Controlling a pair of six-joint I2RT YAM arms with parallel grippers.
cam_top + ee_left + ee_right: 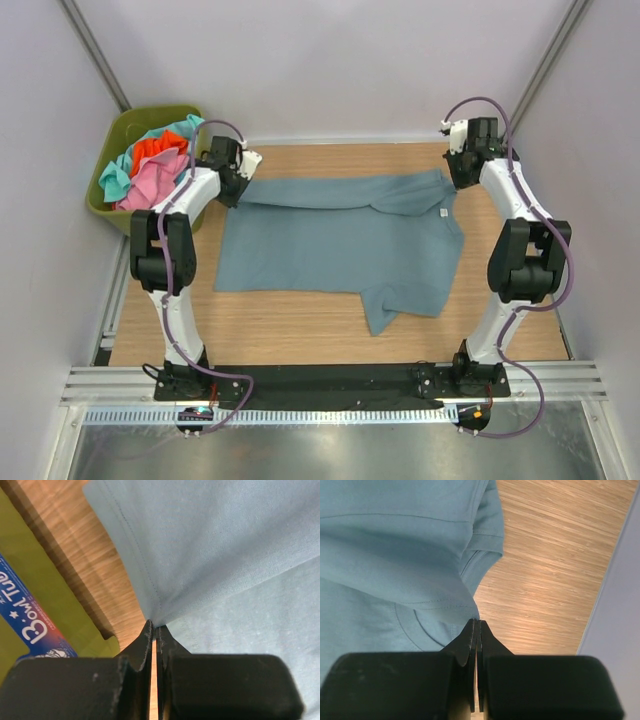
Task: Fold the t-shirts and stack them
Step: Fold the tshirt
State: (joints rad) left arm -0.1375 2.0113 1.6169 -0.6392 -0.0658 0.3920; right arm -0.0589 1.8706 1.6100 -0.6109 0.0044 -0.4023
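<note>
A slate-blue t-shirt [330, 245] lies spread on the wooden table, its far edge folded over toward the near side. My left gripper [238, 192] is shut on the shirt's far left corner; the left wrist view shows the jaws [156, 628] pinching the cloth [225, 545]. My right gripper [455, 183] is shut on the shirt's far right edge; the right wrist view shows the jaws [476, 623] closed on a cloth fold [385, 555]. Pink [150, 183], orange-red [160, 150] and turquoise [115, 178] shirts lie crumpled in the bin.
An olive-green plastic bin [118, 128] stands at the far left on the table's corner; it also shows in the left wrist view [45, 600] with a blue label [25, 615]. White walls close in the back and both sides. Bare wood [300, 325] lies near the shirt's front.
</note>
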